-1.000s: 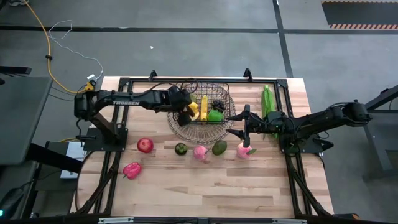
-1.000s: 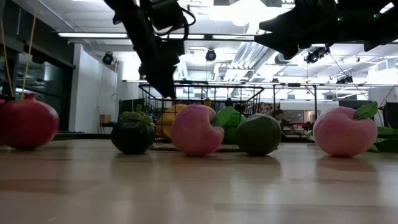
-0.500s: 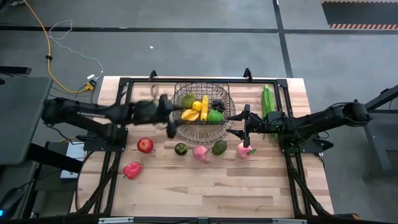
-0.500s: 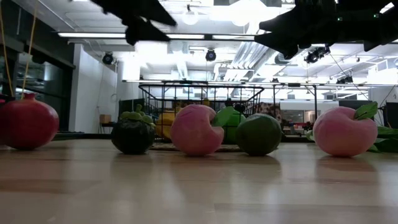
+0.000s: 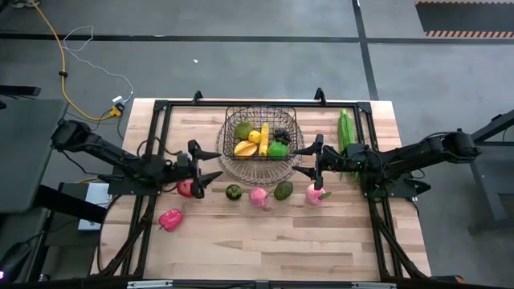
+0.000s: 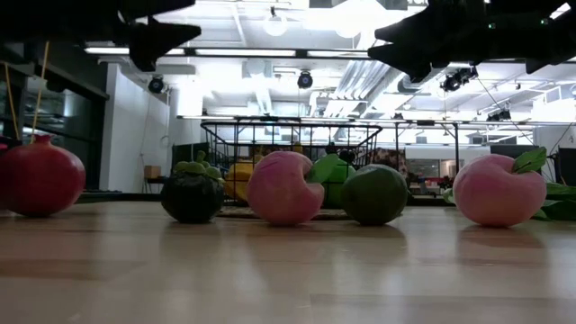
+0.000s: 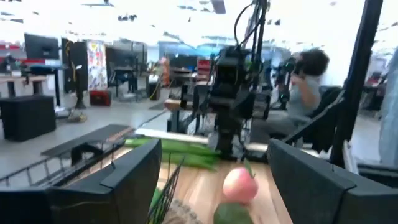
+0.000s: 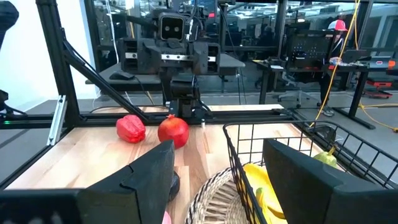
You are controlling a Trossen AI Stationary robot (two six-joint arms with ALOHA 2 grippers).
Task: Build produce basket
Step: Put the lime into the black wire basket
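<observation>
The left gripper [image 5: 207,164] hangs with fingers spread right over the pomegranate [image 5: 186,188], at about 8 o'clock from the basket [image 5: 261,164], probably lining up for a grab. The right gripper [image 5: 309,160], also spread wide, waits at the basket's 3 o'clock, likely keeping clear.

Open-plan robotics lab: desks [image 7: 28,115], monitors [image 8: 311,45].

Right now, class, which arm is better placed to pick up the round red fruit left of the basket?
The left arm, probably. Its gripper is open right beside the red fruit, while the right gripper waits beyond the basket.
</observation>
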